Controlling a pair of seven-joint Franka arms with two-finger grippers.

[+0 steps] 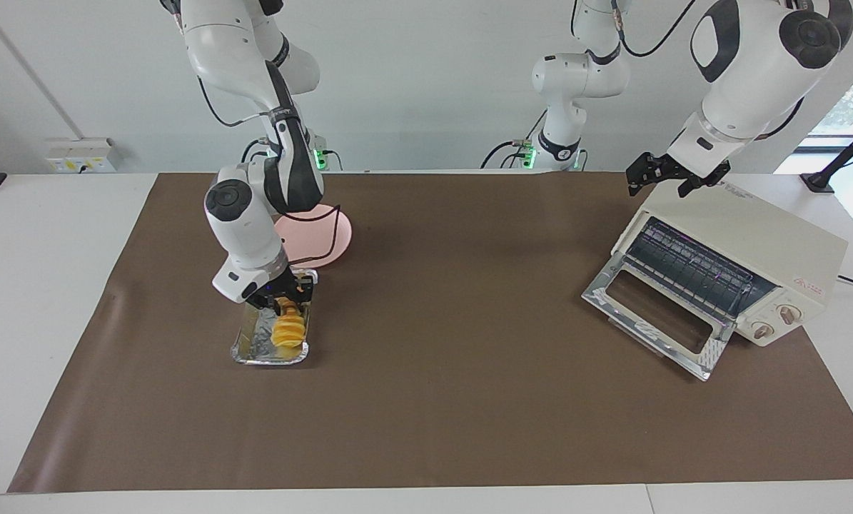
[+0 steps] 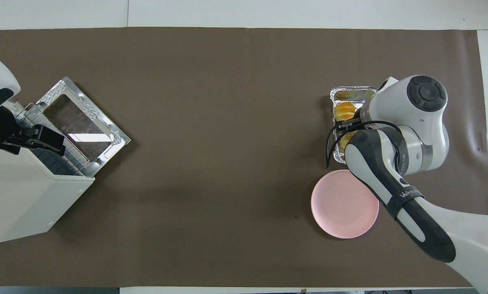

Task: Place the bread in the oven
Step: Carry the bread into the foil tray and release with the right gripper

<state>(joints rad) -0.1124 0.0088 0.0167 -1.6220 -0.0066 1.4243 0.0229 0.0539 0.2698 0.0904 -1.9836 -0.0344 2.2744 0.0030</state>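
1. The bread (image 1: 289, 332) is lying in the crinkled foil tray (image 1: 249, 351), which sits on the brown mat (image 1: 426, 400) toward the right arm's end of the table, roughly midway between the robots' edge and the edge away from them.
2. The right gripper (image 1: 288, 300) is down in that tray at the loaf's middle, with its fingers either side of it. Looks half open around the bread, which is resting in the tray.
3. The pink plate (image 2: 345, 204) is just beside the tray, nearer to the robots, and partly hidden by the right arm in the facing view.
4. The oven (image 1: 740, 250) is at the left arm's end of the table, turned at an angle, with its glass door (image 1: 658, 314) dropped flat open onto the mat and the wire rack (image 1: 690, 271) showing inside.
5. The left gripper (image 1: 672, 178) hangs over the oven's top, at the middle of its front edge. Its fingers are spread apart and gripping nothing.
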